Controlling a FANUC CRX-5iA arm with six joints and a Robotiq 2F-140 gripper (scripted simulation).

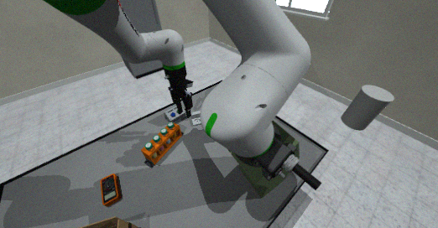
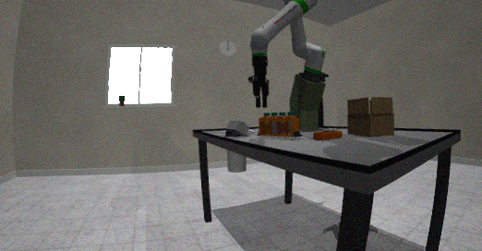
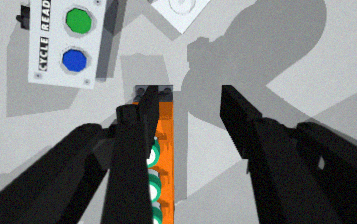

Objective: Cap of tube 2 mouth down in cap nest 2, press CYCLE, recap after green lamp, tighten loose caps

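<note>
The orange decapping rack (image 1: 161, 142) stands on the table with several tubes, each wearing a green-and-white cap (image 1: 156, 138). My gripper (image 1: 185, 109) hangs above the table past the rack's far end, fingers partly apart with nothing between them. In the wrist view the gripper (image 3: 186, 97) looks straight down. The rack (image 3: 163, 150) runs under the left finger, which hides part of the caps (image 3: 153, 152). The key housing (image 3: 64, 42) lies to the upper left with the green READY key (image 3: 79, 21) and the blue CYCLE key (image 3: 74, 60), both unlit. A corner of the white cap tray (image 3: 184, 10) shows at the top edge.
An orange multimeter (image 1: 110, 189) lies on the table nearer the front. A cardboard box stands at the table's near side in the top view. The arm's green base (image 1: 268, 166) sits at the table edge. In the side view my gripper (image 2: 261, 101) is well above the rack (image 2: 279, 125).
</note>
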